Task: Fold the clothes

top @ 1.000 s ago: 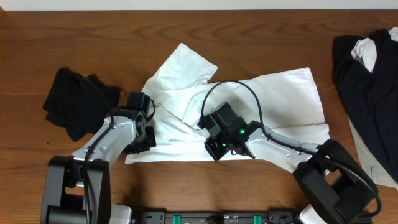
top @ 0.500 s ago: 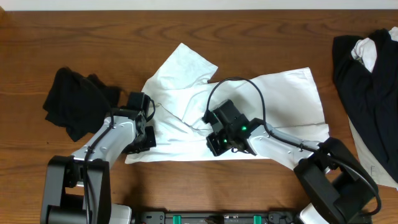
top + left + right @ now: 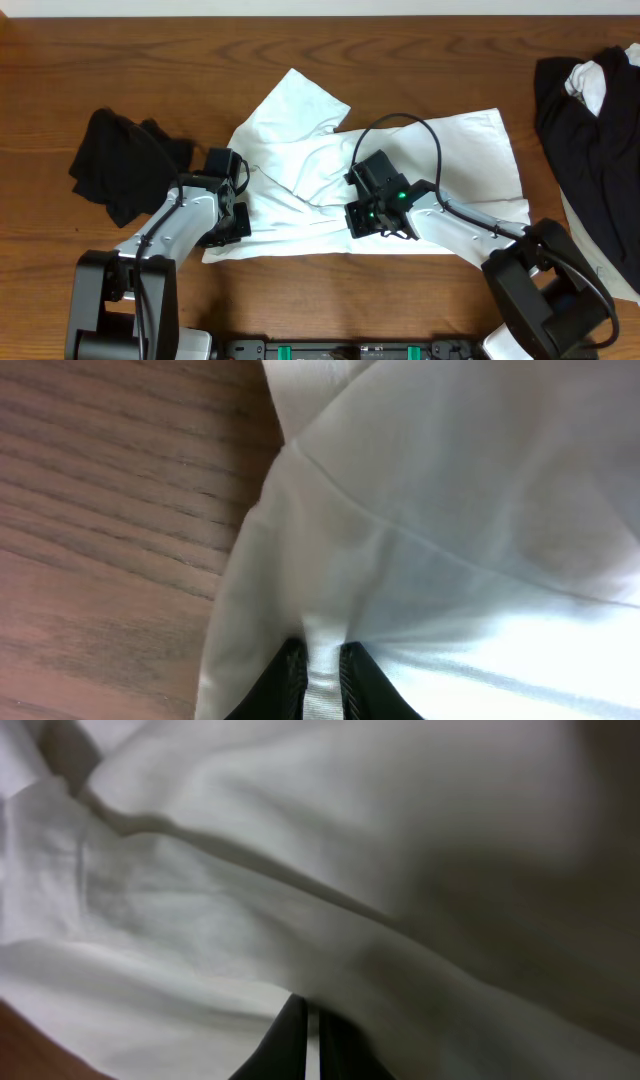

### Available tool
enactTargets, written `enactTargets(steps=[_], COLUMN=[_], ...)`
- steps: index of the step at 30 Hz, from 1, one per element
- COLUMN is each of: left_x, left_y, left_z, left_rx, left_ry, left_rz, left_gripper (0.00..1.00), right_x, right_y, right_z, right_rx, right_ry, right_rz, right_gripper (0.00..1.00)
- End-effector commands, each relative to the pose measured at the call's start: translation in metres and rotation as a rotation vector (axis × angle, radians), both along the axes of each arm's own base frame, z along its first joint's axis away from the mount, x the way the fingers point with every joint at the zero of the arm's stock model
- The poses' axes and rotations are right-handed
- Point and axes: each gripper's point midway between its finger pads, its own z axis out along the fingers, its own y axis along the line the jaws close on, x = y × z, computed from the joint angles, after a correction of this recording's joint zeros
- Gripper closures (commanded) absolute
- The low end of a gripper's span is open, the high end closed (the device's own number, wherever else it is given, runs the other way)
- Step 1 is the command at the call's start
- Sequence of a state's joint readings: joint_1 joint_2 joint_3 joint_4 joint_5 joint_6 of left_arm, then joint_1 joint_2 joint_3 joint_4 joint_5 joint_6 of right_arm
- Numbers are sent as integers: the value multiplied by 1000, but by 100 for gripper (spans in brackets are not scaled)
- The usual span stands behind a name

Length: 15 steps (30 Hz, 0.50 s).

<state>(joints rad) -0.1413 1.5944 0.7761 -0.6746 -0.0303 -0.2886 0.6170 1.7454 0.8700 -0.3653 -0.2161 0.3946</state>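
Wooden table (image 3: 420,40): white T-shirt (image 3: 460,160) crumpled; left tool (image 3: 322,660) clenched on edge, right tool (image 3: 312,1032) pinching fold.

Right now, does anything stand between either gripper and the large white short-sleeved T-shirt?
Nothing visible does. The left gripper and the right gripper each pinch a fold of the white T-shirt; the black fabric bundle and the black garment heap lie off to its sides.

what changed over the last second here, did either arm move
The right gripper, shut on a fold of the white T-shirt, slid toward the robot's right and a little away from its base, and the shirt's middle folds shifted with it. The left gripper stayed clamped on the shirt's left edge. The black bundle and the dark heap did not move.
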Motion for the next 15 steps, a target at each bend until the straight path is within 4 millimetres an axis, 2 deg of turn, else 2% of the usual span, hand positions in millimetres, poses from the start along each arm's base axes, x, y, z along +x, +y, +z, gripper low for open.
enactTargets(steps=[1,8,15], left_x=[-6,-6,-6], left_y=[9,9,9], left_z=[-8,-8,-8], left_rx=[44,44,44], left_ry=[20,20,20], left_rz=[8,8,8], left_gripper=[85,85,85], right_x=[15,14,14], right_y=[-64,-92,-109], right_z=[-26,-27,-27], right_rx=[-269,-376,-422], right_ry=[-53,-50,-37], right_rz=[-183,-310,-345], right_gripper=[92,92,92])
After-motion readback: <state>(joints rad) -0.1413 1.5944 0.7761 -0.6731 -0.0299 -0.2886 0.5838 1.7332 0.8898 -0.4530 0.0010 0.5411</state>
